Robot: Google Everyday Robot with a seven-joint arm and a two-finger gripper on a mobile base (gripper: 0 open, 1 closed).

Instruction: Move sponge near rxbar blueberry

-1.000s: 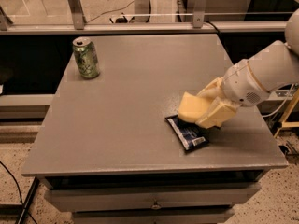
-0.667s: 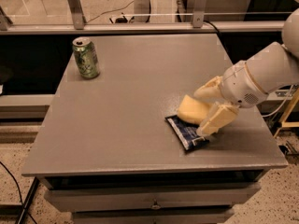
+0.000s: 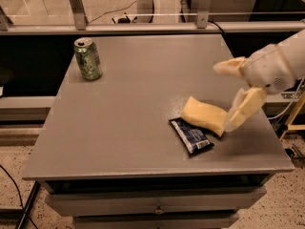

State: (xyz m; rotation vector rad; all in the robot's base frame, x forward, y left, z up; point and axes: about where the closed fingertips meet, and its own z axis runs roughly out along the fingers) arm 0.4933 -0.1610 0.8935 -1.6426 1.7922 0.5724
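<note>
The pale yellow sponge (image 3: 205,115) lies on the grey table (image 3: 128,109) at the right, its near edge touching the dark navy rxbar blueberry (image 3: 191,135), which lies flat just in front of it. My gripper (image 3: 231,93) is to the right of the sponge and a little above the table. Its cream-yellow fingers (image 3: 243,109) are spread wide apart and hold nothing. The lower finger ends close to the sponge's right end.
A green soda can (image 3: 88,59) stands upright at the table's far left. A glass partition with metal posts (image 3: 76,6) runs behind the table. The table's right edge (image 3: 274,137) is close to the arm. Drawers sit below the tabletop.
The gripper has opened, let go of the sponge and drawn back up and to the right. The sponge now rests on the table against the bar.
</note>
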